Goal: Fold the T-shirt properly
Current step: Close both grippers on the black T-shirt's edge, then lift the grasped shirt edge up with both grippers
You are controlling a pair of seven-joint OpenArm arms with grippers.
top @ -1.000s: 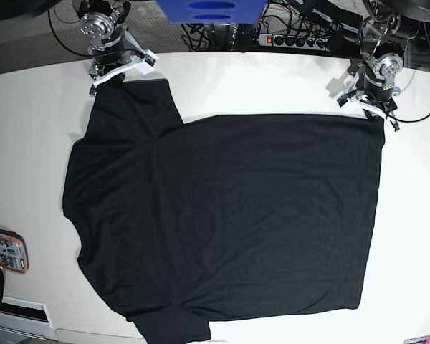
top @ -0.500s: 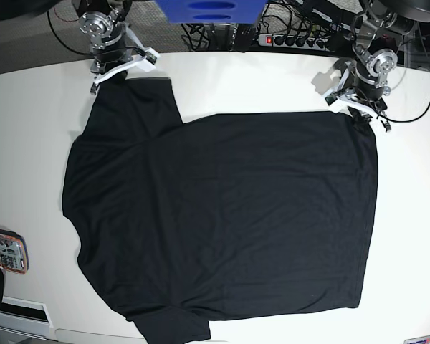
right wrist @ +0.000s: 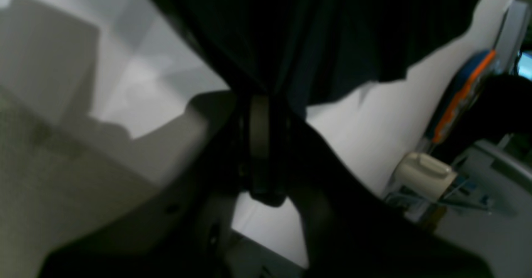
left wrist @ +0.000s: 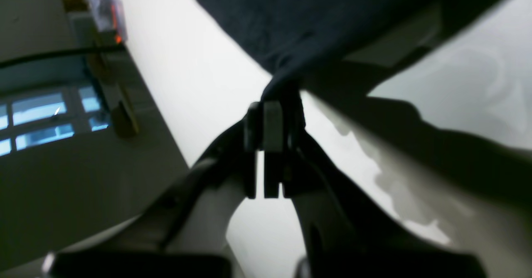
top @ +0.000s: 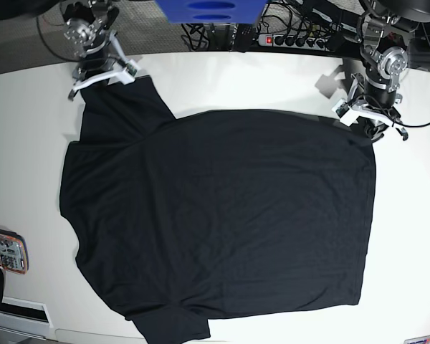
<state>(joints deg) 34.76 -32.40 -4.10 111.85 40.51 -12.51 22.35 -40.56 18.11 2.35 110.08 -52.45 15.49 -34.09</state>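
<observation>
The black T-shirt (top: pixel 222 215) lies spread flat on the white table (top: pixel 258 79), collar side toward the view's left. My right gripper (top: pixel 104 77) is at the far left, shut on the upper sleeve's edge; the right wrist view shows dark cloth (right wrist: pixel 332 33) hanging from the closed right gripper (right wrist: pixel 262 97). My left gripper (top: pixel 363 122) is at the far right, shut on the far hem corner. In the left wrist view the fabric (left wrist: pixel 299 24) bunches into the pinched left gripper (left wrist: pixel 272 101).
An orange-and-blue object (top: pixel 3 251) lies at the table's left edge. A power strip (top: pixel 287 39) and cables run behind the table's far edge. A blue item (top: pixel 208 11) sits at the top centre.
The left gripper has lifted its corner of the shirt higher. The right one also moved left with the sleeve, and the whole shirt shifted slightly.
</observation>
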